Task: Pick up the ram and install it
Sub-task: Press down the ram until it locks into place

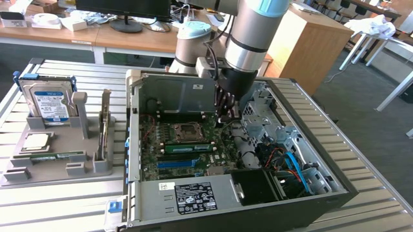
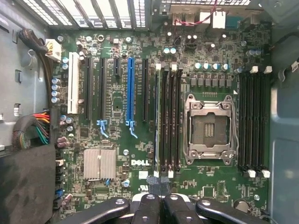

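A ram [image 1: 187,146] stick stands seated in a memory slot just beside the empty processor socket [image 1: 187,129] on the motherboard inside the open computer case [image 1: 322,164]. In the wrist view this ram [image 2: 156,116] shows edge-on as a thin strip between white slot clips, next to the socket [image 2: 209,128]. My gripper [image 1: 226,117] hangs above the board, at the far end of the memory slots. Its fingertips [image 2: 150,181] are pressed together and the gripper [image 2: 157,182] is shut with nothing in it, just off one end of the seated stick.
On the exterior view's left a grey holder [image 1: 16,174] carries a hard drive [image 1: 48,99], a square silver processor [image 1: 36,141], another green stick [image 1: 55,155] lying flat and an upright card [image 1: 105,123]. Case walls, cables [image 1: 290,162] and the power supply [image 1: 193,195] surround the board.
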Controlling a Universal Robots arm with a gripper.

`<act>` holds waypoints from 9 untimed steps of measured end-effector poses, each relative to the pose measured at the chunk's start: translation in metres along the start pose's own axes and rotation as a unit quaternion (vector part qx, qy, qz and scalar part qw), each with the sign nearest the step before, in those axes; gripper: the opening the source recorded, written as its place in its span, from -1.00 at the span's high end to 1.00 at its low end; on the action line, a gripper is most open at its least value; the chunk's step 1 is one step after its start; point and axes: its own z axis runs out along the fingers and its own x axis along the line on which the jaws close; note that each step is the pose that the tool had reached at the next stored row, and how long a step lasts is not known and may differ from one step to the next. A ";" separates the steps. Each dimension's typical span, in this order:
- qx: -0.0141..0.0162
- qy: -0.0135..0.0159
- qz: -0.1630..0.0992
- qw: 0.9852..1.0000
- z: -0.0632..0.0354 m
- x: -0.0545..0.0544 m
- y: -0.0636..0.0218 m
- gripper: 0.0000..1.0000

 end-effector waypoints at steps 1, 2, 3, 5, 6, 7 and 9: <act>0.000 0.000 0.000 1.000 0.0021 0.000 0.0000 0.80; 0.000 0.000 0.000 1.000 0.0058 0.000 -0.0001 0.80; 0.000 0.000 0.000 1.000 0.0099 0.000 -0.0001 0.80; 0.000 0.000 0.000 1.000 0.0150 0.000 -0.0001 0.80; 0.000 0.000 0.000 1.000 0.0159 0.000 -0.0002 0.80; 0.000 0.000 0.000 1.000 0.0169 0.000 -0.0002 0.80; 0.000 0.000 0.000 1.000 0.0189 0.000 -0.0002 0.80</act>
